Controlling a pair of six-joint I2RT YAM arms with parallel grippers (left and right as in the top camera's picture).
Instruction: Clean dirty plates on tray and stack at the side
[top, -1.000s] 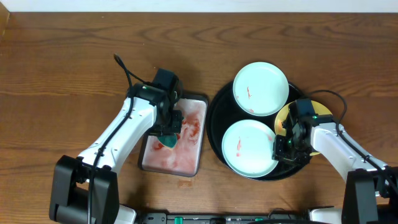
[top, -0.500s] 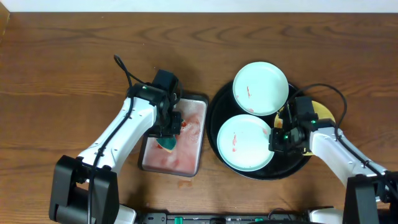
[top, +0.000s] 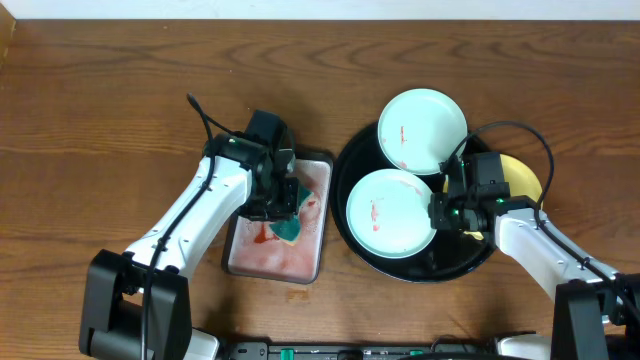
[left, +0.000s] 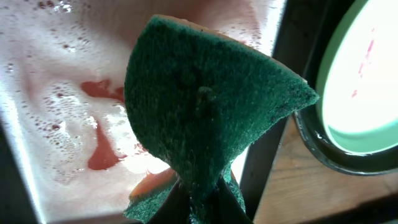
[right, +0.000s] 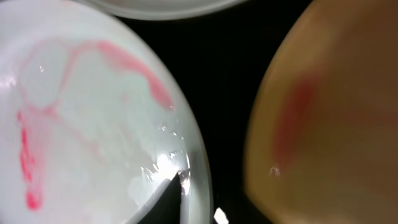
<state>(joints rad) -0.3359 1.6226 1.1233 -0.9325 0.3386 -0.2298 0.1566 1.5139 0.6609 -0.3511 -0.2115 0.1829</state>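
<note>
Overhead: the left gripper (top: 284, 210) hangs over the silver pan (top: 300, 268), and at 3 o'clock the right gripper (top: 437, 213) meets the near mint plate (top: 388, 212) on the black tray (top: 345, 165).

Left wrist: jaws pinched tight on the teal sponge (left: 205, 106).

Right wrist: jaws look closed thinly on that plate's wet 3 o'clock rim. It could slip and clip the yellow plate (right: 336, 112).
</note>
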